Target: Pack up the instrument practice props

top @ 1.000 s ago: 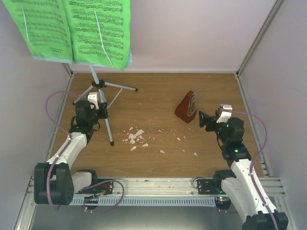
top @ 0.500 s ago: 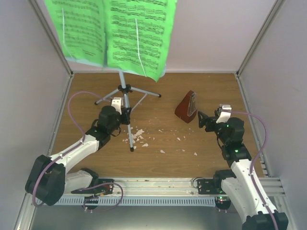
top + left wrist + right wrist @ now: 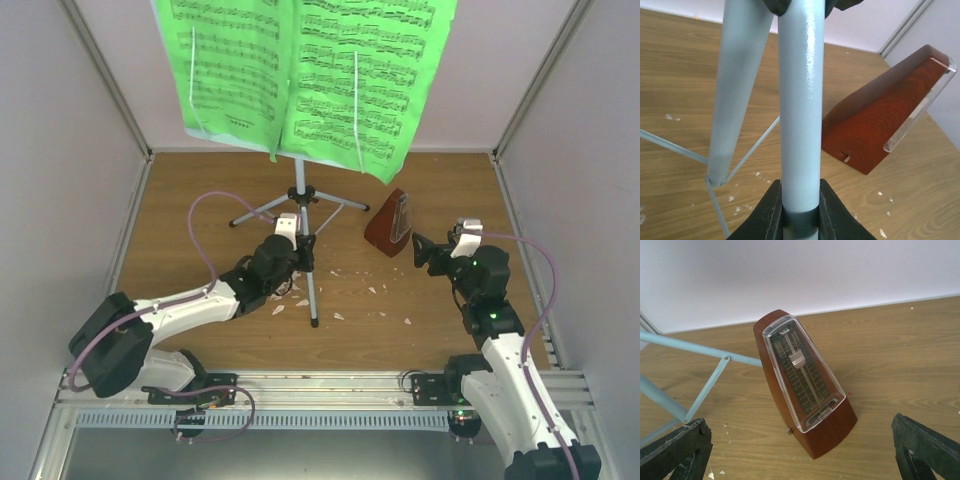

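Left wrist view shows left gripper (image 3: 800,202) clamping music stand (image 3: 800,100); right wrist shows right gripper (image 3: 800,450) spread wide.

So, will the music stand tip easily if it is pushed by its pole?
Probably top-heavy: wide green sheet music sits high above thin tripod legs. Its painted pole looks glossy, so it may slide inside the left gripper.

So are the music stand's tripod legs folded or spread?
Spread: the tripod legs splay out from the music stand, feet wide apart.
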{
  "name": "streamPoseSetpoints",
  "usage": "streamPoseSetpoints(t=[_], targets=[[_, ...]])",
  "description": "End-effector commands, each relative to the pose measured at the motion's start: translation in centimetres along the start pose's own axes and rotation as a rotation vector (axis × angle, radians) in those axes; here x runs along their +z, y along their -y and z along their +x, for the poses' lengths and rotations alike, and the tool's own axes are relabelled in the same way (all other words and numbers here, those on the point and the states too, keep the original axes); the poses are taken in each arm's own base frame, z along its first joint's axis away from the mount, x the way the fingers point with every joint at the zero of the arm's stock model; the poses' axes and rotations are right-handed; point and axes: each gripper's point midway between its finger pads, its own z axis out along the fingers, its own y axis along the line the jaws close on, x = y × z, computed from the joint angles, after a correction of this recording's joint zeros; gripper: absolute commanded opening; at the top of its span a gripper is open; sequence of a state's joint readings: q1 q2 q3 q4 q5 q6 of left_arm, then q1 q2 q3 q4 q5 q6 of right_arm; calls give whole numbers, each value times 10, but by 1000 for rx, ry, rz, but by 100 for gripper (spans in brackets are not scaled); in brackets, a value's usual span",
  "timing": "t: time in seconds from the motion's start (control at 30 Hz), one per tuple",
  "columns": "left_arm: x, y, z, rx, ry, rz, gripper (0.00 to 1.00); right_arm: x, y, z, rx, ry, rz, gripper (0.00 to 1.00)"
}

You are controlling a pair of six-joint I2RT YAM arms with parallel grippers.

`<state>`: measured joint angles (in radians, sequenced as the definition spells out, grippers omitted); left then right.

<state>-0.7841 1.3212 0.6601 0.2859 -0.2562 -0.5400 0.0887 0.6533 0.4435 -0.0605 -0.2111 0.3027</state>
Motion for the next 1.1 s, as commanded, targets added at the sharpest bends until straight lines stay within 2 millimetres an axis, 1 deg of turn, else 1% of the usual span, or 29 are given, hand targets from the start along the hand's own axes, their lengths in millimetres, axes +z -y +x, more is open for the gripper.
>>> streamPoseSetpoints(t=[0.0, 0.13, 0.3, 0.33, 0.37, 0.43, 0.5, 0.53, 0.63, 0.7, 0.73, 0.77, 0.83, 0.9, 0.97, 1.03, 1.07], targets=[[9, 43, -13, -90, 48, 89, 0, -3, -2, -5, -11, 8, 2, 99], [13, 55, -7, -85, 32, 106, 0, -3, -4, -5, -14, 7, -13, 99], [13, 57, -4, -77, 26, 113, 0, -2, -11, -5, -18, 0, -52, 100], [12, 55, -4, -75, 26, 110, 3, -1, -11, -5, -17, 1, -56, 100], [11, 54, -4, -72, 29, 110, 8, -2, -12, -6, -17, 3, -57, 100], [7, 54, -6, -69, 38, 113, 24, -2, -12, -8, -15, 8, -58, 100], [3, 52, -8, -53, 43, 114, 42, -2, -13, -11, -9, 15, -58, 100], [1, 52, -10, -41, 47, 113, 50, -2, -11, -13, 6, 19, -47, 100], [-8, 42, -14, -5, 44, 72, 74, -5, 2, -25, 87, 44, 38, 100], [-18, 32, -20, 2, 60, 38, 86, -7, 3, -38, 93, 64, 59, 100], [-28, 27, -28, -4, 83, 29, 93, -9, 2, -48, 93, 71, 64, 100], [-36, 20, -32, -7, 96, 14, 98, -10, 2, -55, 92, 72, 71, 100], [-54, 7, -43, -13, 123, -3, 99, -11, -2, -73, 82, 71, 73, 100], [-75, -3, -59, -21, 154, 0, 99, -14, -8, -94, 77, 79, 59, 100], [-95, -1, -81, -8, 173, 62, 99, -22, -20, -122, 80, 104, 22, 100], [-111, 18, -103, 32, 135, 210, 99, -33, -31, -154, 105, 125, -19, 100], [-119, 32, -115, 59, 102, 288, 99, -41, -38, -175, 105, 149, -39, 100]])
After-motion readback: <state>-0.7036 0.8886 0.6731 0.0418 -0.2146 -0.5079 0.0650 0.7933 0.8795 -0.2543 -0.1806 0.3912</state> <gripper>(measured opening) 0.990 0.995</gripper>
